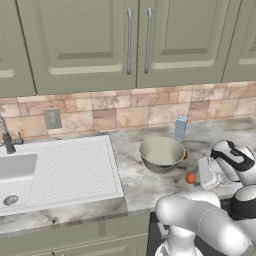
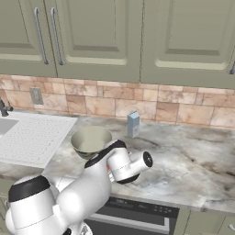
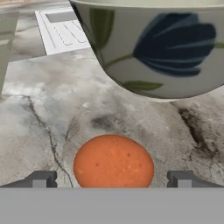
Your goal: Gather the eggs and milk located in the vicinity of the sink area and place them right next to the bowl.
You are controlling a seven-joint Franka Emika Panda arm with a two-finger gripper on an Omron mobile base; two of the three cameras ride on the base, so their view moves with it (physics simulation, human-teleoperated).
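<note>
The grey-green bowl (image 1: 161, 154) stands on the marble counter, with a blue flower on its side in the hand view (image 3: 157, 48). One orange egg (image 1: 190, 177) lies on the counter just right of and in front of it. In the hand view this egg (image 3: 113, 159) sits between my two dark fingertips (image 3: 41, 179), jaws wide apart. My gripper (image 1: 198, 176) is open, low over the counter beside the egg. A second egg (image 1: 185, 155) peeks out at the bowl's right side. The pale blue milk carton (image 1: 180, 128) stands upright behind the bowl, near the wall.
The white sink (image 1: 15, 175) with its ribbed drainboard (image 1: 75, 167) and dark tap (image 1: 7, 140) lies to the left of the bowl. A tiled backsplash and green cabinets rise behind. Open marble counter (image 2: 193, 160) stretches to the right.
</note>
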